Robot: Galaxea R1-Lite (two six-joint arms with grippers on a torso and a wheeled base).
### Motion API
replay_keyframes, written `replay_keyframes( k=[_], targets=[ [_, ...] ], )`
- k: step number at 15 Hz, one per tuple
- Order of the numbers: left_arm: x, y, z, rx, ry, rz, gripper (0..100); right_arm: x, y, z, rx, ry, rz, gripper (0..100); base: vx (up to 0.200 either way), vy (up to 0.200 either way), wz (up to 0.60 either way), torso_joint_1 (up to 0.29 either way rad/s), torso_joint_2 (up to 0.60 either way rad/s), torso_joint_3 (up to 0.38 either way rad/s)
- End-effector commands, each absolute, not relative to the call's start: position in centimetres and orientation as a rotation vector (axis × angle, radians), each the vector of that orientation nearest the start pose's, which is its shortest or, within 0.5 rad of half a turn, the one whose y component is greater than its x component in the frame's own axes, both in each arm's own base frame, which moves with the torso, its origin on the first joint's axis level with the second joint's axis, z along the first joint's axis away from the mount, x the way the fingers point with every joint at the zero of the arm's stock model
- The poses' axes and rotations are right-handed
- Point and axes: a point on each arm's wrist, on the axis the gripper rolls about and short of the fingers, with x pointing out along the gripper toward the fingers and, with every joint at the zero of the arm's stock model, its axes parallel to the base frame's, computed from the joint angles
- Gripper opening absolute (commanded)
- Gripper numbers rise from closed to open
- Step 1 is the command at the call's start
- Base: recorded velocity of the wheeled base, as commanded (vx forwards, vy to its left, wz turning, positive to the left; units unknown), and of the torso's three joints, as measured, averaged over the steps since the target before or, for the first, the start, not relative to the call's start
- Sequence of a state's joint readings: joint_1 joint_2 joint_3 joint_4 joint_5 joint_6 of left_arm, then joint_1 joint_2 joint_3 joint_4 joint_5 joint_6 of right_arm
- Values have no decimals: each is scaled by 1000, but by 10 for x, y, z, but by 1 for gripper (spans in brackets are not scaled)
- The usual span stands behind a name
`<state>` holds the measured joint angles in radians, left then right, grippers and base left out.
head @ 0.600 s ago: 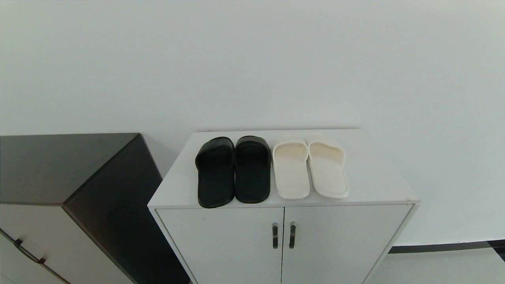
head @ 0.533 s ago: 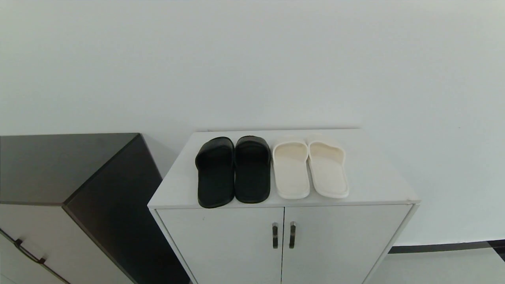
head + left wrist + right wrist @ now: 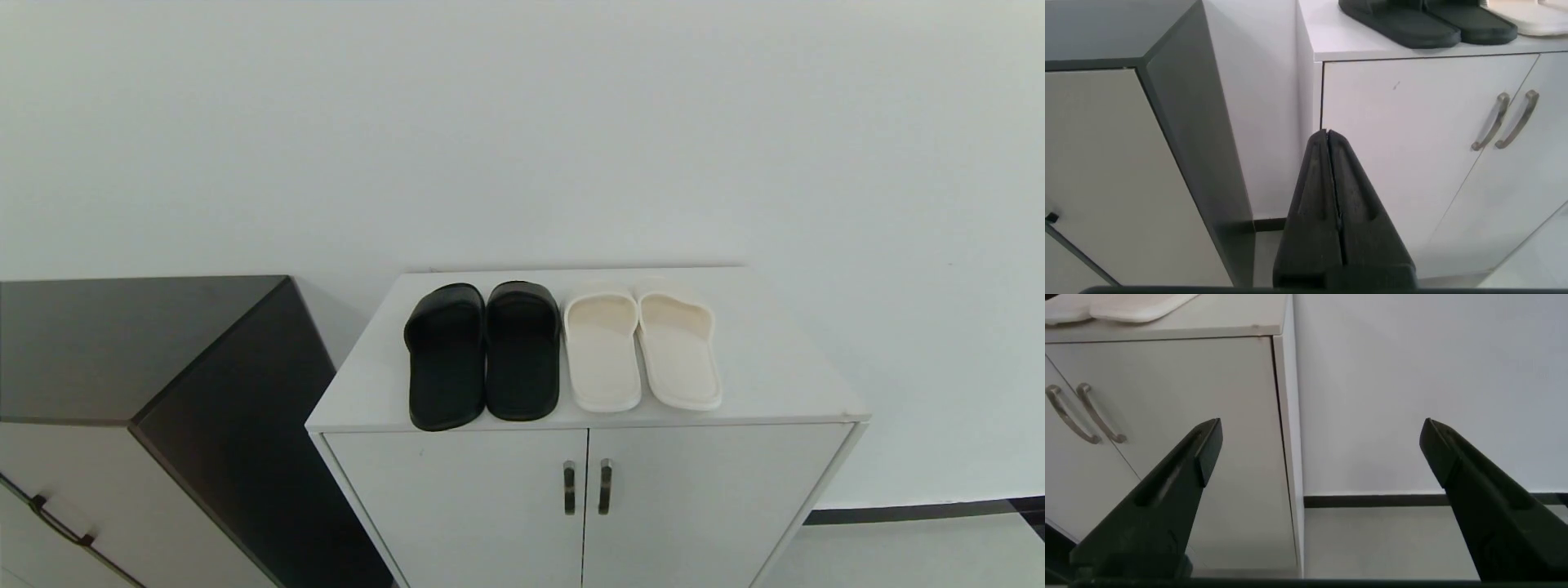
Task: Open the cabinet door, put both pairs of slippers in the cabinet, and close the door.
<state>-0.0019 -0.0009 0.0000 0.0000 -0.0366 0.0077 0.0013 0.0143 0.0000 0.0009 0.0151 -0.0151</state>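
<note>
Left gripper [image 3: 1328, 135] is hanging low with its two fingers pressed flat together, nothing between them, in front of the white cabinet [image 3: 1404, 147] near its left front corner. In the left wrist view the left door's outer edge is running just beside the corner post, and a narrow strip of wall is showing between this unit and the dark cabinet [image 3: 1180, 122] on the robot's left. Both door handles [image 3: 1507, 121] are standing side by side at the centre seam, doors shut. Right gripper [image 3: 1321, 429], in the right wrist view, is holding its fingers spread wide and gripping nothing, facing the white unit's right front corner; to the right of that corner, bare wall [image 3: 1429, 376] and open floor [image 3: 1388, 539] are lying beyond a dark baseboard strip [image 3: 1372, 501]. In the head view, the black slippers [image 3: 482, 355] and the cream slippers [image 3: 641, 351] are lying on the cabinet top, pairs touching, toes toward the wall. Leftmost black heel is reaching the front edge; the cream heels are stopping just short of it. Bare top is stretching to the right of the cream pair and, less so, left of the black pair.
</note>
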Motion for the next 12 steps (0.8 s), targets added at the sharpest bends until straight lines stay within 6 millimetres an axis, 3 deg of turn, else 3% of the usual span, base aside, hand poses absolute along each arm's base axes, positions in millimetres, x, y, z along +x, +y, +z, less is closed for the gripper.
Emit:
replay_keyframes(
  k=[1,2,3,4,5,7,9,10,12],
  targets=[
    [-23,-1,75,9,0,-38,0,-20,0,76,-12,31,19,100,0,0,0,0,0,0],
    [-23,-1,75,9,0,-40,0,-22,0,78,-18,6,23,100,0,0,0,0,0,0],
    [-23,-1,75,24,3,-45,0,-28,0,140,57,-102,37,100,0,0,0,0,0,0],
    [-23,-1,75,41,-1,-49,0,-25,1,176,98,-124,46,100,0,0,0,0,0,0],
    [-23,-1,76,41,0,-52,0,-10,2,189,27,-56,85,100,0,0,0,0,0,0],
    [-23,-1,75,41,2,-51,0,32,5,183,-15,163,194,100,0,0,0,0,0,0],
    [-23,-1,75,41,0,-52,0,61,10,190,-2,239,284,100,0,0,0,0,0,0],
    [-23,-1,76,41,0,-51,0,83,22,199,68,261,380,100,0,0,0,0,0,0],
    [-23,-1,75,40,2,-51,0,101,46,209,116,302,465,100,0,0,0,0,0,0]
  ],
)
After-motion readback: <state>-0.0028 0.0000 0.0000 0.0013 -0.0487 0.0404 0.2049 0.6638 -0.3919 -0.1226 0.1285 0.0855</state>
